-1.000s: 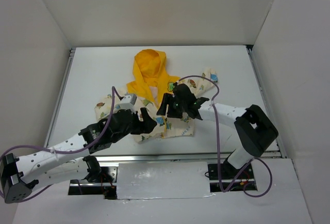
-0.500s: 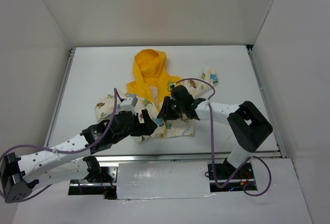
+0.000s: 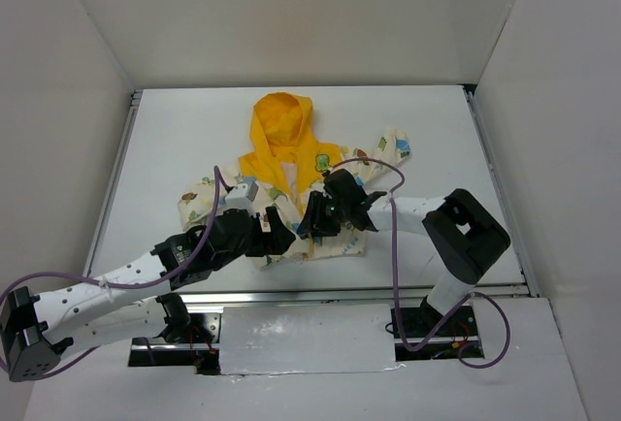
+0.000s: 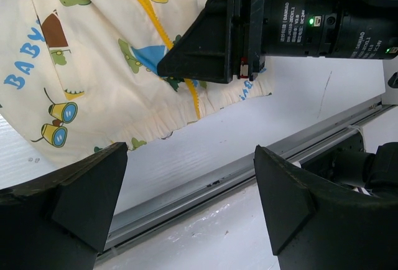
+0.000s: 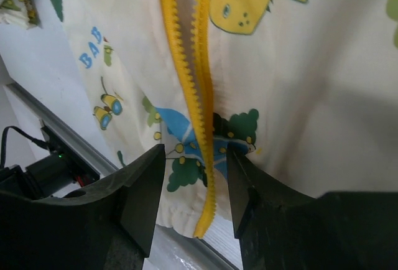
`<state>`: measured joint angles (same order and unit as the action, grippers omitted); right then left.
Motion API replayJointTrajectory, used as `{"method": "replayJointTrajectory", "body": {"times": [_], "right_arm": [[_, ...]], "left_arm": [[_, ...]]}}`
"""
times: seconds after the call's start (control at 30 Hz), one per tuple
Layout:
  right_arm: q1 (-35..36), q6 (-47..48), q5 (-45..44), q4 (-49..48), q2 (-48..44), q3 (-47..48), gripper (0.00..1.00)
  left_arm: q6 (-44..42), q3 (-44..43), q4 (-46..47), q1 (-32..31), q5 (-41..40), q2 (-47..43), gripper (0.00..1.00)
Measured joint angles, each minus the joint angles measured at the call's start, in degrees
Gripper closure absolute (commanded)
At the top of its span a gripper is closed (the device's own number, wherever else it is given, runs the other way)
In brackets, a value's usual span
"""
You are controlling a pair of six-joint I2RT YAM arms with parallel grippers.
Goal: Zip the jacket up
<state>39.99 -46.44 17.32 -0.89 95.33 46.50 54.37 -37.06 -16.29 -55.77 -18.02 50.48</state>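
The jacket [image 3: 291,164] lies flat on the table, yellow hood at the far end, cream printed body toward me. Its yellow zipper [image 5: 200,96] runs down the front to the hem and stands unzipped, the two rows of teeth side by side. My right gripper [image 5: 196,176] is open, its jaws astride the lower end of the zipper just above the hem. It shows in the top view [image 3: 315,222] over the hem. My left gripper [image 4: 189,201] is open and empty, just off the hem [image 4: 155,124] near the table's front edge, next to the right gripper [image 4: 249,27].
A metal rail [image 4: 249,158] runs along the table's front edge just below the hem. White walls enclose the table [image 3: 175,140] on three sides. The right arm's purple cable [image 3: 396,246] loops over the jacket's right side.
My right gripper has moved down the jacket front toward the hem. My left gripper has stayed in place.
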Motion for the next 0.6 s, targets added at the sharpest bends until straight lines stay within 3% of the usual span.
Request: {"method": "replayJointTrajectory", "body": {"times": [0.2, 0.27, 0.47, 0.6], "right_arm": [[0.0, -0.3, 2.2, -1.3, 0.0, -2.8, 0.79], [0.0, -0.7, 3.6, -2.6, 0.0, -3.0, 0.97], [0.0, -1.3, 5.4, -5.3, -0.9, -3.5, 1.00], [0.0, -1.5, 7.1, -10.6, -8.0, -7.9, 1.00]], "left_arm": [[0.0, 0.0, 0.0, 0.0, 0.0, 0.0, 0.05], [0.0, 0.0, 0.0, 0.0, 0.0, 0.0, 0.05], [0.0, 0.5, 0.6, 0.0, 0.2, 0.0, 0.08], [0.3, 2.4, 2.1, 0.0, 1.6, 0.0, 0.17]]}}
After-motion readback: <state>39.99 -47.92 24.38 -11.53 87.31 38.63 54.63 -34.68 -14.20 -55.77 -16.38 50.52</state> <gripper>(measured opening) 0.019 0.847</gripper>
